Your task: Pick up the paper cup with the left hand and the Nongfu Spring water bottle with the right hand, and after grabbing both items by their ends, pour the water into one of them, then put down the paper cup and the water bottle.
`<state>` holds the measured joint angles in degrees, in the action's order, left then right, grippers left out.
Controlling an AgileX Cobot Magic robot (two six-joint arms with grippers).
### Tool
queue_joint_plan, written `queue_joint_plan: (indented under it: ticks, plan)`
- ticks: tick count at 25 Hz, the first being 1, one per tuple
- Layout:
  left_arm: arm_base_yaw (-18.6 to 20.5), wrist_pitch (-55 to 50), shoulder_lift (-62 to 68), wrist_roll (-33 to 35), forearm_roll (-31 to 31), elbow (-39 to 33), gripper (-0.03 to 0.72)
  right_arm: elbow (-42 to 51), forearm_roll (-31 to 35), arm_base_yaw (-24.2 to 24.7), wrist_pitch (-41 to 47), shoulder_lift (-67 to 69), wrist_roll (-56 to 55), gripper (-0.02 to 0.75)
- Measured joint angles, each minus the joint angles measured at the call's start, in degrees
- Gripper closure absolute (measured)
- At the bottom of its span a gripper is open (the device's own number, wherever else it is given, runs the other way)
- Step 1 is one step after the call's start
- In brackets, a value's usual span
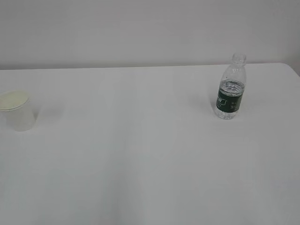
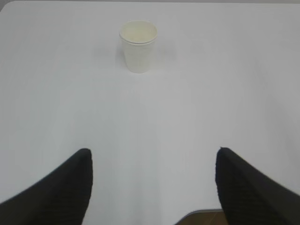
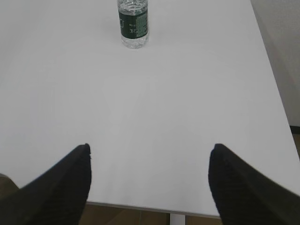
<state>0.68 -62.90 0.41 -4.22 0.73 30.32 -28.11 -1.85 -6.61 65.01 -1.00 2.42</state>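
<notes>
we see bare white table [image 1: 150,154] | paper cup [image 2: 138,45] and Nongfu Spring water bottle [image 3: 133,23] upright, well apart | left hand [image 2: 153,187], right hand [image 3: 149,185] – both spread wide, holding nothing

Left end effector [image 2: 152,187] and right end effector [image 3: 149,185], jaws spread wide.

White paper cup [image 1: 18,112] w/ cream inside, clear ribbed bottle [image 1: 230,88] w/ dark green label, white table [image 1: 140,164]
</notes>
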Motion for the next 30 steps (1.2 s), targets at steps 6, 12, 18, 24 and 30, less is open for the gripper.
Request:
queue_joint_plan:
  ticks: [6, 12, 18, 24, 30]
  plan:
    - [0.0, 0.0, 0.0, 0.0, 0.0, 0.0, 0.103, -0.46, 0.0, 0.0, -0.39, 0.0, 0.0, 0.148]
    - [0.0, 0.0, 0.0, 0.0, 0.0, 0.0, 0.103, -1.42, 0.0, 0.0, -1.88, 0.0, 0.12, 0.148]
    - [0.0, -0.2, 0.0, 0.0, 0.0, 2.52, 0.104, -1.52, 0.0, 0.0, -3.58, 0.0, 0.22, 0.148]
    - [0.0, -0.2, 0.12, 0.1, 0.0, 3.49, 0.106, -1.52, 0.0, 0.0, -4.39, 0.0, 0.22, 0.148]
    - [0.0, 1.06, 3.76, 0.1, 0.0, 3.49, 0.106, -1.52, 0.0, 0.0, -6.17, 0.0, 0.32, 0.148]
